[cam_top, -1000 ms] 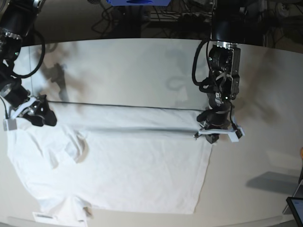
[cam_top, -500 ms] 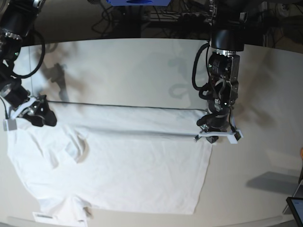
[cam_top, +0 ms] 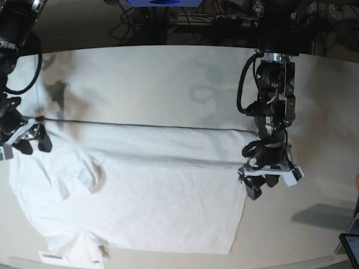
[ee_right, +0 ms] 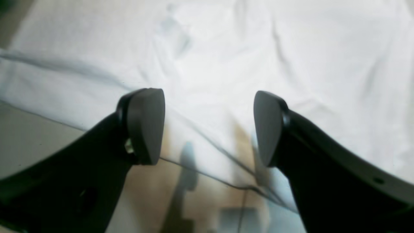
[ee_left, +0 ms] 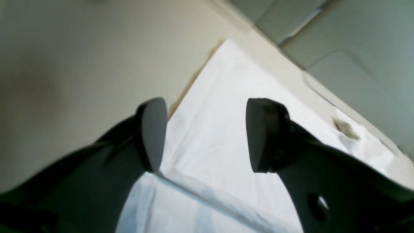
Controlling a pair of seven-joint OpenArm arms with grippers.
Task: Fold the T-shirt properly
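Shirt: I am looking at the T-shirt (cam_top: 140,190) lying flat on the tabletop (cam_top: 168,78), spread from the left edge across to right of centre, with its far edge doubled over into a long straight band running left to right.
Sleeve: one sleeve is bunching in wrinkles at the near left, and a small label is showing at the near left corner.
Left gripper: the left gripper (cam_top: 270,178) is hanging at the right end of that band, just over the shirt's right edge; in its wrist view the jaws are standing apart with white cloth below and nothing between them (ee_left: 203,136).
Right gripper: the right gripper (cam_top: 27,141) is sitting at the left end of the band; its wrist view is showing the jaws wide, over the folded edge, gripping nothing (ee_right: 207,126).
Done: I am judging one lengthwise fold as laid, since the far strip is lying doubled and both pairs of jaws are empty.
Left: I am reckoning most of the job is ahead: the near side and the sleeve are lying unfolded, and the shirt is not yet brought in from its ends.
Risk: I am expecting the soft cloth to slip and crease when picked up.
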